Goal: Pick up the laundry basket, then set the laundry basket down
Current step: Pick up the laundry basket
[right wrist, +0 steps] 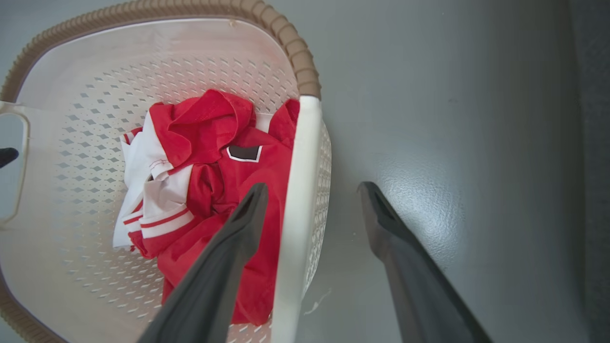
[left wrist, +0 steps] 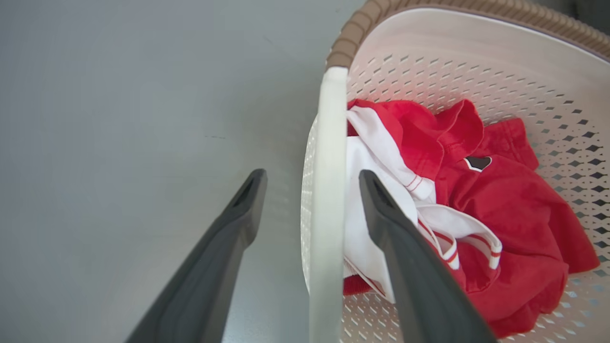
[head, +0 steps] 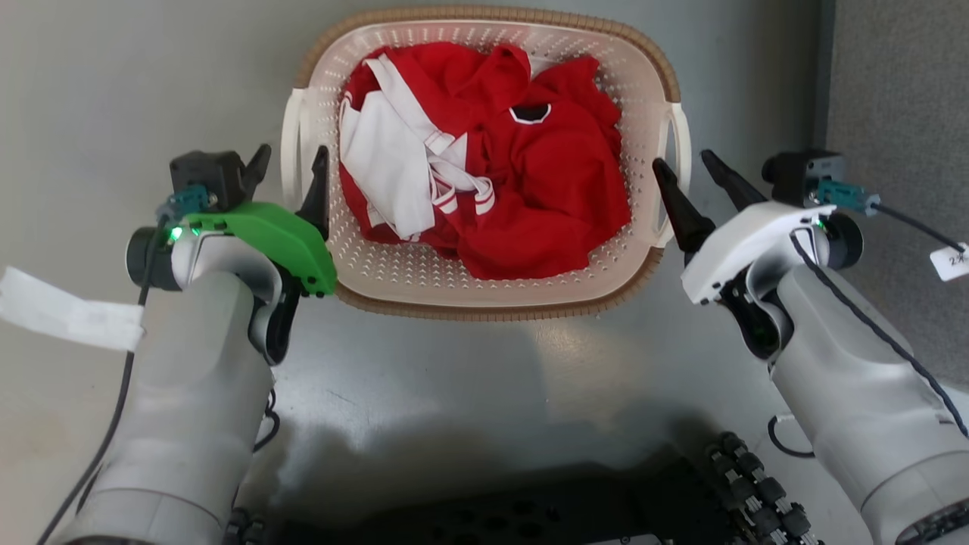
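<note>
Left gripper [head: 294,155] and right gripper [head: 681,159] wide open, holding nothing, each straddling a laundry basket [head: 484,306] handle mid-frame; probably best to close both together and lift level

laundry basket [head: 484,306] floor hidden under red clothes [head: 545,189], paper tag [head: 950,263] cut by right edge, print unreadable

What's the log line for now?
phase: pre-grasp | left gripper: open, astride left handle | right gripper: open, astride right handle | laundry basket: on floor, holds red-white clothes
</note>
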`<state>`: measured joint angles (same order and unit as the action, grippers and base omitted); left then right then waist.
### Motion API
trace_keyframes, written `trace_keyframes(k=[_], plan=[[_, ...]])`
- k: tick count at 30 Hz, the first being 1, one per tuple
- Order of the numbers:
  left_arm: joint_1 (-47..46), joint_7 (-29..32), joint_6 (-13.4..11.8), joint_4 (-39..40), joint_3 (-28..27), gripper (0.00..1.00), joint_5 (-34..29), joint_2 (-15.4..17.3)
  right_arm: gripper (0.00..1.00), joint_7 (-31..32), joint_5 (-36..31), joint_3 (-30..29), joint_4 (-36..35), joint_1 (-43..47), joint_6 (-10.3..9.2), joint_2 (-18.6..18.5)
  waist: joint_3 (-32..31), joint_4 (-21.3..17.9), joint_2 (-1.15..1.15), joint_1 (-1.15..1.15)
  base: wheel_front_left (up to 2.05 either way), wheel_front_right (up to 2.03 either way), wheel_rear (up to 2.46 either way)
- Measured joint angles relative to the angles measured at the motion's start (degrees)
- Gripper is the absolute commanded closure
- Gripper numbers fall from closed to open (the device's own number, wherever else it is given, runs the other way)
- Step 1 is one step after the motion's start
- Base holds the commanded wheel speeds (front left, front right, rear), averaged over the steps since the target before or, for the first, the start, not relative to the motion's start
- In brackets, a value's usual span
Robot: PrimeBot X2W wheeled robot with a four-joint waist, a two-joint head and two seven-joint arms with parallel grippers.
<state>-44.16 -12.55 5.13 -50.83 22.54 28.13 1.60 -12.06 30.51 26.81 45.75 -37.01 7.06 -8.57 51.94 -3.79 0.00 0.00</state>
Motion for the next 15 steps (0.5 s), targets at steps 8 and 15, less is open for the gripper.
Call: trace_keyframes(k=[8, 15], plan=[[-2.2, 1.33, 0.63, -3.66, 1.44, 0.0, 2.41, -0.02, 0.0, -0.09, 1.22, 2.67, 2.24, -2.81, 0.01, 0.15, 2.04, -0.5, 0.0, 0.0, 0.0, 0.0, 0.0], [-4.11, 1.07, 1.16, -5.34, 2.83, 0.61, 3.6, -0.04, 0.58, -0.75, 2.42, 4.53, 3.64, -4.91, 0.01, 0.14, 2.45, -0.69, 0.0, 0.0, 0.0, 0.0, 0.0]])
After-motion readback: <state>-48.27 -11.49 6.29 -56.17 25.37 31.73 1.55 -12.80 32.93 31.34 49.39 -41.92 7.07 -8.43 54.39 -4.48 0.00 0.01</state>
